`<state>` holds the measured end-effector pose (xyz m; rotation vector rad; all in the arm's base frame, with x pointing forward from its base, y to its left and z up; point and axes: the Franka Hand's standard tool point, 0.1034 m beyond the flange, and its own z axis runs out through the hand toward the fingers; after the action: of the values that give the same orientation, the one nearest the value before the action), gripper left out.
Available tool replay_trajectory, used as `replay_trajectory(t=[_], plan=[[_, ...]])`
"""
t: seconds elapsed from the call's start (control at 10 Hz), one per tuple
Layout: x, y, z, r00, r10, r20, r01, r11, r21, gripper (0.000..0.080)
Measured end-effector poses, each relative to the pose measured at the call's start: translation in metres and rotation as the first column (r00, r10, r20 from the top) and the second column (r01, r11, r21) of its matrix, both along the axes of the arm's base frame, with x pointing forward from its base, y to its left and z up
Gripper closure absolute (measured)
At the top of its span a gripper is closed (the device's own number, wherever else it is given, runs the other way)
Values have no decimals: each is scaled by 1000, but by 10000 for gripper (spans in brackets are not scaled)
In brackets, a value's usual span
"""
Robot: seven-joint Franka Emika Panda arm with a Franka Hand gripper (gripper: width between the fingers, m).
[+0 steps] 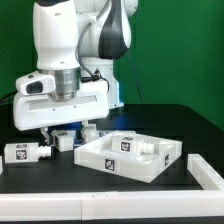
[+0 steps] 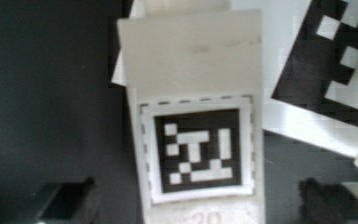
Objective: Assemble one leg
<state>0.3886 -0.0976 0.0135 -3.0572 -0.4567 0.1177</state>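
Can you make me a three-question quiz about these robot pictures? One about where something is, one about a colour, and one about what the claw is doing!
1. In the exterior view, on which side of the gripper does the rimmed panel lie?
A. the exterior view's left
B. the exterior view's right
C. on top of it

2. What colour is the table?
A. black
B. red
C. yellow

3. The gripper is over the leg. Its fingers are:
A. shut tight on it
B. open, not touching it
C. lifting the panel

Answers:
1 B: the panel sits toward the exterior view's right.
2 A: the bare tabletop is black.
3 B: the wrist view shows dark gaps between the leg and both fingers.
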Motion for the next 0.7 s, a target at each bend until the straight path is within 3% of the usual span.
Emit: replay_trajectory(t=[0.1, 0.3, 0.5, 0.7], plan=[[1, 0, 3, 1000, -14, 1, 14, 1000, -1, 179], [13, 7, 29, 986, -169, 17, 169, 986, -7, 159], [25, 29, 45, 940, -341, 2, 341, 940, -14, 151], [48, 58, 52, 830, -558, -20, 557, 830, -38, 150]])
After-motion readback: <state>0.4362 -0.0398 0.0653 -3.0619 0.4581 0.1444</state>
